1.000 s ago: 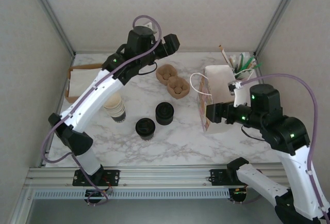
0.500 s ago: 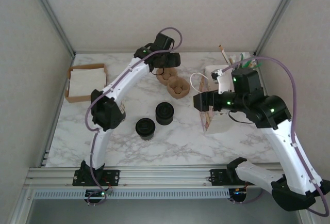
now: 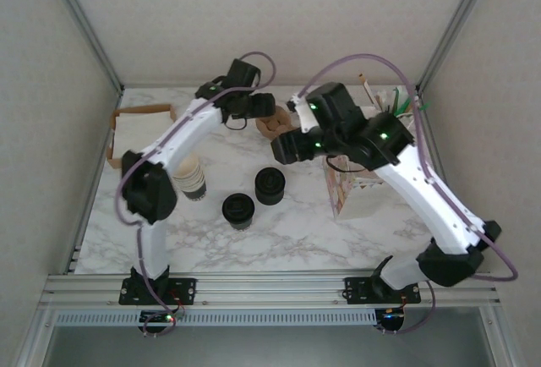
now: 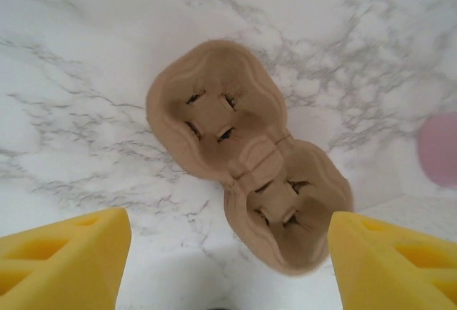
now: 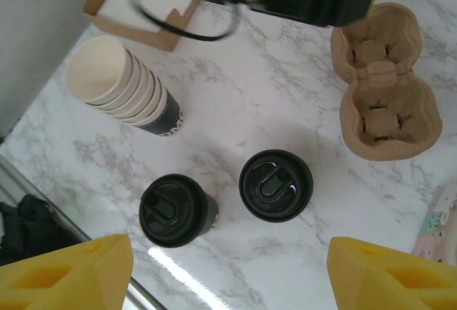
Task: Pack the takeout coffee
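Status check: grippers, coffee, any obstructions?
Left gripper open, empty, over cup carrier. Right gripper open, empty, above two black-lidded rounds; which is the coffee, cannot tell. Neither touched. Cup stack stands apart, not blocking.

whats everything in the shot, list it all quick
marble table: one, white with grey veins, under everything
cup carrier: one, brown pulp, two empty wells, far centre
cup stack: one, cream with a dark base band, lidless, left side
black-lidded items: two, black tops, centre; what is under the lids cannot be told
napkin tray: one, brown with white napkins, far left
paper bag: one, pale patterned, right of centre
stirrer holder: one, sticks and green pieces, far right corner
left gripper: yellow fingers, open, above the carrier
right gripper: yellow fingers, open, above the lids
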You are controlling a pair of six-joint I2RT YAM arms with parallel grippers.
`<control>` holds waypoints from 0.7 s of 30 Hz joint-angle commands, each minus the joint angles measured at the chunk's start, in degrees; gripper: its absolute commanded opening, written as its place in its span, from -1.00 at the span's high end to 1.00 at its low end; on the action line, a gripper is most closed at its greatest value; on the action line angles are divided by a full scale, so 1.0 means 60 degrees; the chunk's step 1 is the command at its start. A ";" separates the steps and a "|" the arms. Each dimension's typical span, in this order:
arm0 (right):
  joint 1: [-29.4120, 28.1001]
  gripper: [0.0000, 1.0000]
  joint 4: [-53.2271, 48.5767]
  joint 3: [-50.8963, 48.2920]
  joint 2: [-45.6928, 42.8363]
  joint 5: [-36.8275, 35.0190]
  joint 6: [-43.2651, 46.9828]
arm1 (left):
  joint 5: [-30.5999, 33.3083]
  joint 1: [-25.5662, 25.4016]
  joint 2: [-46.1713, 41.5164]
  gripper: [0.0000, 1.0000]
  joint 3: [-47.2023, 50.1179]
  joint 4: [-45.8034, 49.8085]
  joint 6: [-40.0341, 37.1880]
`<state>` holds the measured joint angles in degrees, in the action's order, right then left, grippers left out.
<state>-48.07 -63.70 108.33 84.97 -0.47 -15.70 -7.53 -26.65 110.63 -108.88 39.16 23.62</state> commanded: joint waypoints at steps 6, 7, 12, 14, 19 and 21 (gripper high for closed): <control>-0.0147 -0.46 -0.1814 0.3304 0.3227 -0.1688 -0.0842 | 0.0995 0.1478 -0.4736 -0.59 0.3844 -0.2366 0.0838; -0.0153 -0.49 -0.1967 0.3628 0.3497 -0.1821 -0.0878 | 0.1081 0.1637 -0.5148 -0.59 0.4225 -0.2492 0.0911; -0.0310 -0.60 -0.2826 0.5573 0.5263 -0.2536 -0.0948 | 0.1655 0.2107 -0.7084 -0.71 0.6057 -0.3217 0.1061; -0.0381 -0.65 -0.3246 0.6467 0.6044 -0.2881 -0.0919 | 0.1794 0.2225 -0.7500 -0.75 0.6381 -0.3286 0.1066; -0.0205 -0.67 -0.3759 0.7611 0.7449 -0.3066 -0.1052 | 0.1483 0.2417 -0.7769 -0.78 0.6668 -0.3408 0.1059; -0.0051 -0.66 -0.3609 0.7395 0.7647 -0.3066 -0.1151 | 0.1353 0.2446 -0.7745 -0.79 0.6727 -0.3464 0.1074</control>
<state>-49.50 -82.26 151.83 128.79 -16.62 -21.06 1.08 -12.53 65.06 -69.36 20.80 29.41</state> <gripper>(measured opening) 0.831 0.892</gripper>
